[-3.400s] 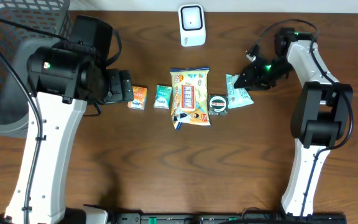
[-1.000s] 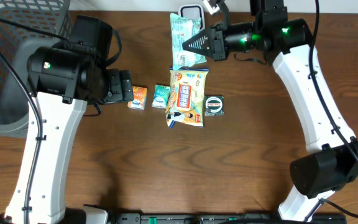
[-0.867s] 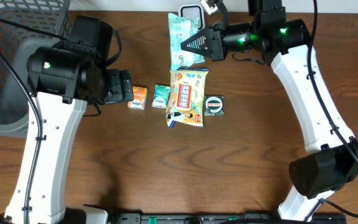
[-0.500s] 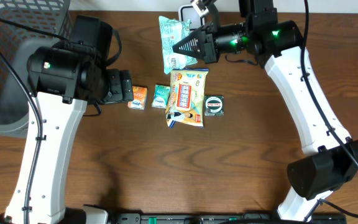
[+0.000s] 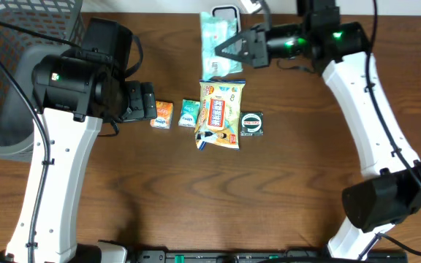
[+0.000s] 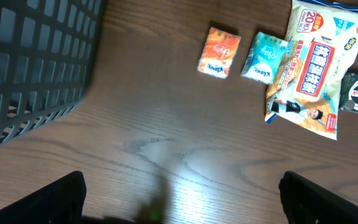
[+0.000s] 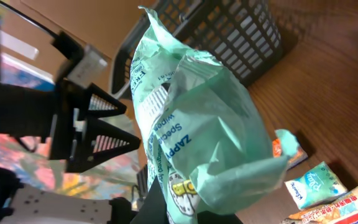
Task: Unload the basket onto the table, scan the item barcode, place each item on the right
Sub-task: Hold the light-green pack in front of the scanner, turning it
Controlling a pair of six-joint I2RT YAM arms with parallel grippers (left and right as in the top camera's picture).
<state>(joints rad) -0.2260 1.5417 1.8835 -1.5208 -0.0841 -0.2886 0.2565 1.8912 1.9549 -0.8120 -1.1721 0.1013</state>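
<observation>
Since half a second ago, we are swinging the green packet (image 5: 220, 44) a little toward the right of the overhead frame, so it is now covering most of the white scanner (image 5: 226, 10) at the top centre; a few seconds back it was lying at the right end of the row on the table (image 5: 196, 197). Our right gripper (image 5: 230, 51) is clenching the green packet by its lower right edge and holding it up off the wood. In the right wrist view the green packet is filling the middle of the frame, crumpled and tilted, with its printed face turning toward the lens.

Our left gripper (image 6: 182, 183) is hanging released, its fingers (image 6: 64, 190) standing wide apart at the bottom corners of the left wrist view, gripping nothing. In the overhead view it is sitting at centre left, just beside the orange packet (image 5: 163, 115).

We are leaving the other goods in their row at mid-frame: the orange packet, then the teal tissue pack (image 5: 190, 113) just to its right, then the yellow snack bag (image 5: 221, 113) touching that, and the square dark box against the bag's right edge. The dark basket (image 5: 9, 73) is sitting at the upper left.
</observation>
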